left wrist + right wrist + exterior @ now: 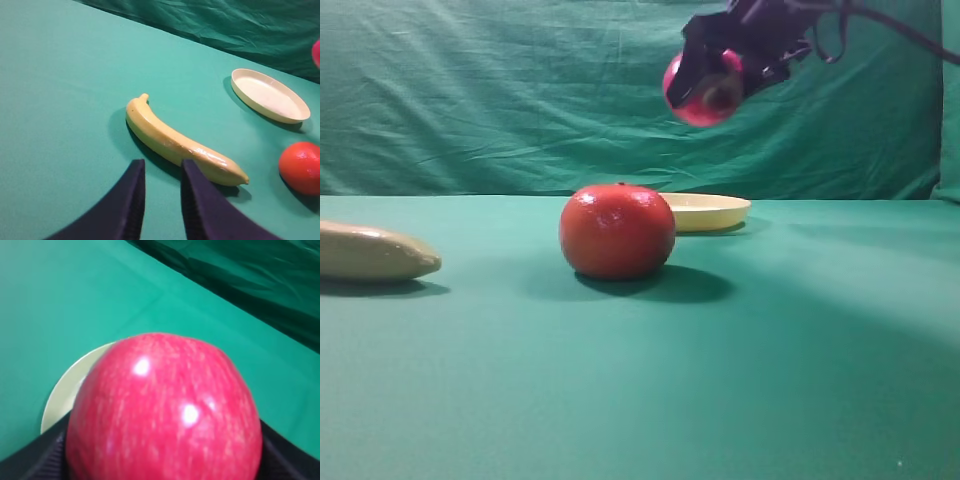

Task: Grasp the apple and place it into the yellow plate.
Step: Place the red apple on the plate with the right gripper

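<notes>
I see the right tool (712, 82) high above the surface (800, 380), clamped on the apple (703, 92); the dark fingers (695, 60) press against the apple's sides. In the right wrist view the apple (165, 410) fills most of the frame, and part of the plate (67, 392) shows below and behind it, so the apple hangs over the plate, well clear of it. In the high view the plate (710, 210) lies on the surface just behind the red fruit (617, 230). The banana (370, 252) lies well to the left of the plate. The left tool (160, 200) is low over the surface near the banana (180, 142), its jaws narrowly apart with nothing between them.
</notes>
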Tool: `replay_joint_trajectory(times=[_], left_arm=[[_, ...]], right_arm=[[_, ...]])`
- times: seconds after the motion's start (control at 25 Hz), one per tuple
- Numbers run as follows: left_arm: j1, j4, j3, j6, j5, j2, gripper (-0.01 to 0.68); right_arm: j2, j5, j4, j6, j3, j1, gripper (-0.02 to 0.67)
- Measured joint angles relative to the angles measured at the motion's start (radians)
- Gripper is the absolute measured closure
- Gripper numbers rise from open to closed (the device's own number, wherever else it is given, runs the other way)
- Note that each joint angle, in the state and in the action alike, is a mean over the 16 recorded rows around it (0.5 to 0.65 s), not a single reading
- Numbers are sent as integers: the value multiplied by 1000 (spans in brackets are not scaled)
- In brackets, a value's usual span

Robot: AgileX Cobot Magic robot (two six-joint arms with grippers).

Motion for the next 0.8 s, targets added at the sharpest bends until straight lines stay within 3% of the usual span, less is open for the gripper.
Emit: replay_joint_trajectory(times=[0.32, 0.52, 0.64, 0.8], left_arm=[[0, 0, 0, 0, 0, 0, 516], [0, 0, 0, 0, 0, 0, 516], [0, 0, 0, 0, 0, 0, 516], [0, 0, 0, 0, 0, 0, 516]], right_arm=[[40, -2, -2, -18, -28, 7, 45], [12, 1, -2, -26, -30, 2, 39], [-30, 18, -2, -18, -31, -8, 84], [-113, 69, -3, 13, -31, -28, 223]])
